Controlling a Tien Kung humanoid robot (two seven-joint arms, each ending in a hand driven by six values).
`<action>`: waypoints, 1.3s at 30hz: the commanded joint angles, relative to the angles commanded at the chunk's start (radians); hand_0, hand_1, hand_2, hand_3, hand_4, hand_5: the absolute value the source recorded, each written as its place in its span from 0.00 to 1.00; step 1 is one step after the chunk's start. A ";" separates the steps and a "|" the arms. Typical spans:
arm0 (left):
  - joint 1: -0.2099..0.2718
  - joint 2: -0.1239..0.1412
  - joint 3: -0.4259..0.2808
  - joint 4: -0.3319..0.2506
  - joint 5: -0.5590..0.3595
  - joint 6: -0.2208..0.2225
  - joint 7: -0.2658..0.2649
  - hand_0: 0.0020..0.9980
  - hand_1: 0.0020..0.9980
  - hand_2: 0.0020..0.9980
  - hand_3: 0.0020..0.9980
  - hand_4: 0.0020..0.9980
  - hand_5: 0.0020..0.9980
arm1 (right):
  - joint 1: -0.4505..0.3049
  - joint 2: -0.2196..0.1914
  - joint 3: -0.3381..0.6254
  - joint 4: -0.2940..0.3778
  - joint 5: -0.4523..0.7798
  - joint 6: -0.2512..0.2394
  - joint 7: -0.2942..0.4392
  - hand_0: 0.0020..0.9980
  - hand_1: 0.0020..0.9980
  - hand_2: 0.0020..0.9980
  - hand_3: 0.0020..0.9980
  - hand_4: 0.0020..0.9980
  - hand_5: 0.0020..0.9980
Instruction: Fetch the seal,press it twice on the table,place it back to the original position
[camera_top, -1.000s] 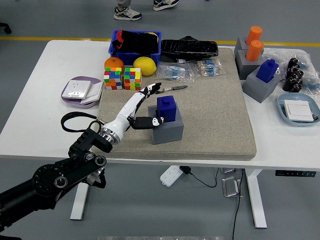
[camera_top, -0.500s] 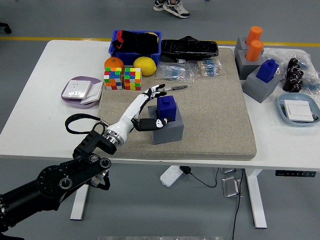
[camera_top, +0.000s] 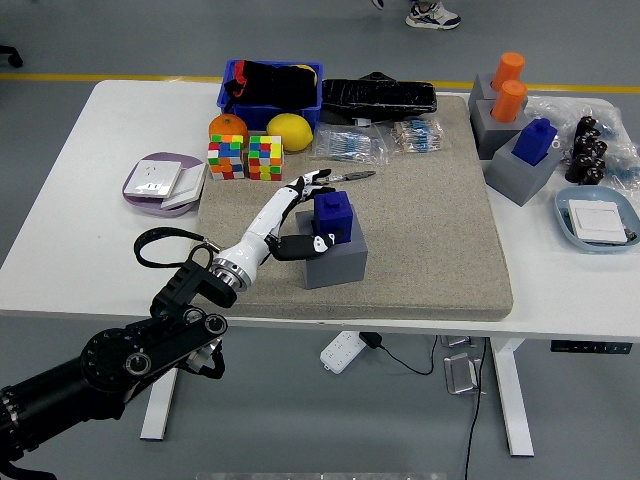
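Left hand (camera_top: 300, 215) sits at the blue seal (camera_top: 333, 217), thumb on its near face, white fingers (camera_top: 312, 182) spread beside its far-left side; I cannot tell if it grips. I log the seal upright in its grey holder (camera_top: 337, 259) on the beige mat (camera_top: 430, 230). Beyond: two puzzle cubes (camera_top: 246, 157), an orange (camera_top: 227, 126), a lemon (camera_top: 289, 131), a blue bin (camera_top: 270, 95).

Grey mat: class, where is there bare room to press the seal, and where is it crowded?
Free: the mat right of the grey holder, toward its right edge. Crowded: the far strip, with cubes and packets.
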 joint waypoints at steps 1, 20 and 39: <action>0.000 0.000 0.000 0.001 -0.001 -0.001 0.000 0.93 0.82 0.79 0.93 0.71 0.00 | 0.000 0.000 0.000 0.000 0.000 0.000 0.000 0.78 0.70 0.68 0.64 0.76 0.55; -0.002 -0.006 0.008 0.012 0.003 0.007 -0.004 0.89 0.59 0.58 0.91 0.61 0.00 | 0.001 0.000 0.004 0.001 0.000 0.000 0.001 0.78 0.70 0.68 0.64 0.76 0.55; 0.000 -0.011 0.009 0.021 -0.021 0.023 -0.063 0.85 0.47 0.44 0.90 0.57 0.00 | 0.001 0.001 0.003 0.002 0.003 0.000 0.002 0.78 0.70 0.68 0.64 0.76 0.55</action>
